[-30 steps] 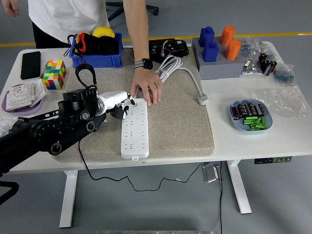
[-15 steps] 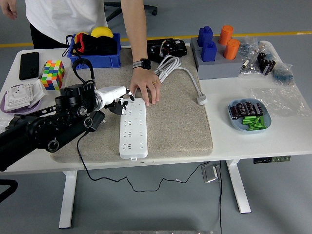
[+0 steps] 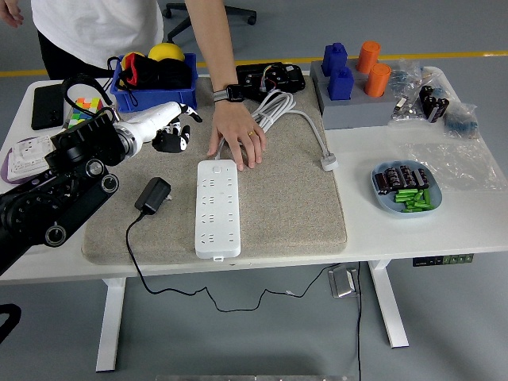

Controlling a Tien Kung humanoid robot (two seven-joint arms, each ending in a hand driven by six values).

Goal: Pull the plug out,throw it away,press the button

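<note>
A white power strip (image 3: 217,208) lies lengthwise on the grey mat (image 3: 294,198). A black plug adapter (image 3: 152,194) lies loose on the mat to the strip's left, its black cord trailing off the table's front edge. My left hand (image 3: 171,129) hovers above the mat's far left corner, away from the strip, with its fingers relaxed and holding nothing. A person's hand (image 3: 236,141) with a wristwatch rests flat on the mat at the strip's far end. My right arm is out of view.
A blue bin (image 3: 133,97) with a yellow object stands at the back left. A phone (image 3: 46,105) and a purple tray (image 3: 9,168) lie at far left. A white cable (image 3: 305,125), a grey block (image 3: 353,115) and a blue battery dish (image 3: 381,198) are at right.
My left hand has drawn back from the strip's far end, up and to the left. The black plug, earlier partly hidden under the arm, still lies loose on the mat.
</note>
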